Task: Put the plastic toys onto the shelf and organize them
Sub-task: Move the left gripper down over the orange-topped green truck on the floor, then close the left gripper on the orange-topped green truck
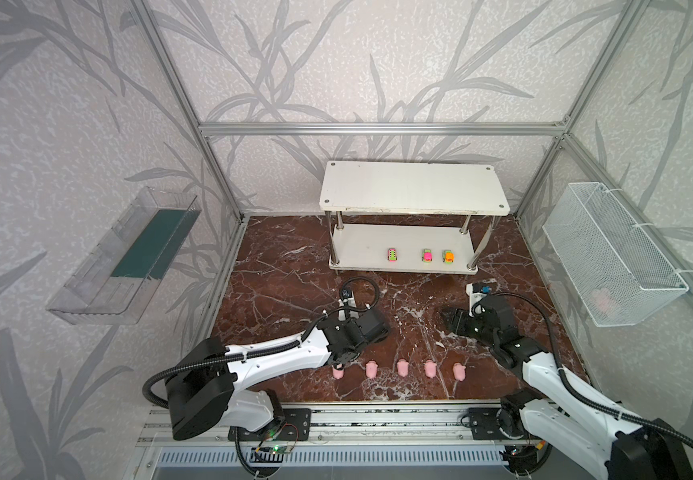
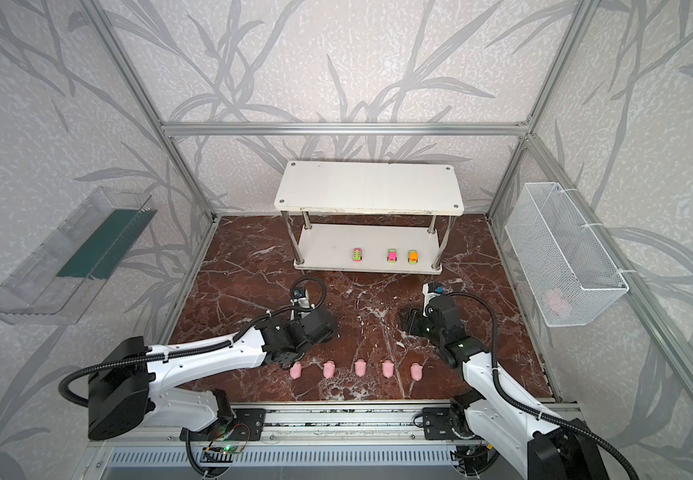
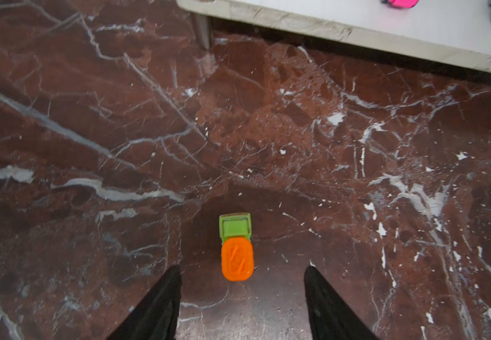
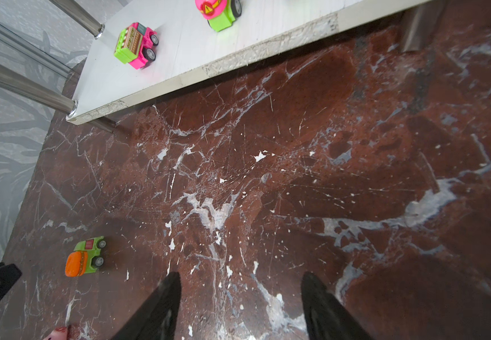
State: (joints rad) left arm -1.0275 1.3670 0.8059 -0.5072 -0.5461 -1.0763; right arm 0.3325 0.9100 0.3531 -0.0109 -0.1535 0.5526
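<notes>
Tool: left gripper (image 3: 242, 284), jaws spread wide, nothing held, aimed down at the tabletop (image 3: 312, 141).

The orange-and-green car (image 3: 236, 250) stands on its wheels directly ahead of the fingertips, centred on the gap. Its orange end is about level with the tips, and neither finger touches it. The long axis runs straight out along the gripper's reach, so the closing line crosses the car's narrow width. The green cab is the far end, pointing roughly at the left front corner of the shelf (image 1: 403, 270).

Judgement: a short advance, then close; no wrist turn looks needed.

Other tool: right gripper (image 4: 240, 294), jaws also apart and empty, over bare tabletop. The car sits well off to its side, so the left arm is clearly nearer.

Car's place: mid-tabletop, between the shelf's front edge and the row of five pigs (image 1: 403, 367) along the tabletop's front edge. In both top views it is hidden under the left wrist.

Shelf: three cars (image 1: 426, 255) stand in a line on the lower tier, right of centre, near its front edge. Nothing is visible on the top tier.
</notes>
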